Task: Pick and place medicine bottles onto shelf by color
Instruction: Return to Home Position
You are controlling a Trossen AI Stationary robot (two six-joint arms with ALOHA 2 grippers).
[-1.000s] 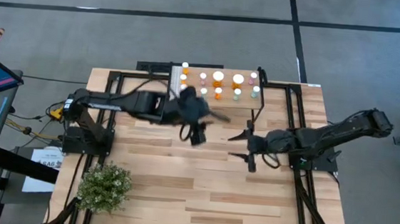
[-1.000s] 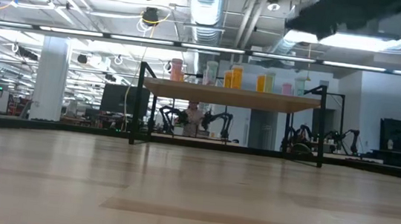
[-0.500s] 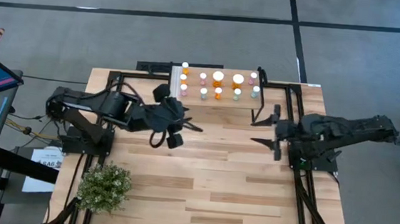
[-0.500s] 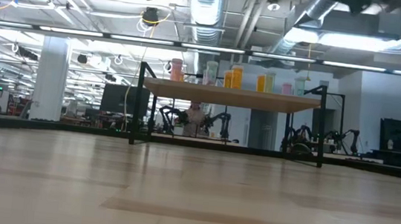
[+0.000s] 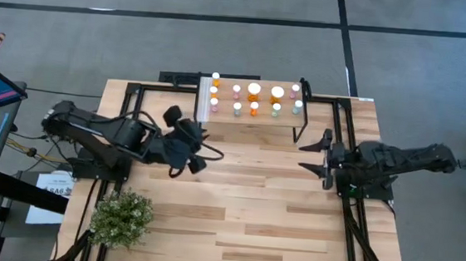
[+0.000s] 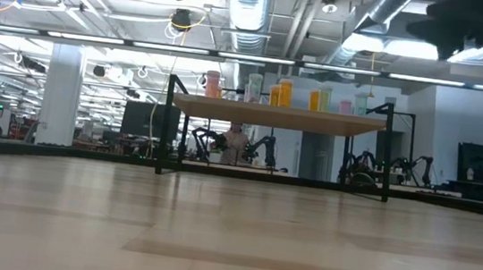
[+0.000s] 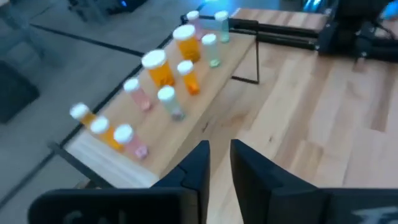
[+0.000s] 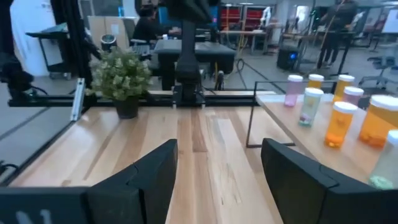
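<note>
The medicine bottles [image 5: 254, 99], white-capped with orange, pink and pale green bodies, stand upright in rows on the shelf [image 5: 263, 119] at the table's far edge. The low view shows the bottles [image 6: 282, 92] on the shelf's plank [image 6: 280, 115]. My left gripper [image 5: 200, 157] hovers left of and nearer than the shelf; in its wrist view the fingers [image 7: 217, 162] stand almost together with nothing between them, pointing toward the bottles [image 7: 163, 67]. My right gripper [image 5: 319, 152] is open, right of the shelf, holding nothing [image 8: 217, 168].
A small potted plant [image 5: 122, 216] stands at the table's near left corner. Black frame rails [image 5: 351, 215] and the arm bases line both table sides. Bare wood lies between the two grippers. A person [image 6: 236, 139] shows in the room beyond the shelf.
Both arms have drawn back from the table's middle. My left gripper moved toward the table's left edge, away from the shelf. My right gripper moved toward the right edge and a little toward the far edge. The bottles have stayed in place on the shelf.
</note>
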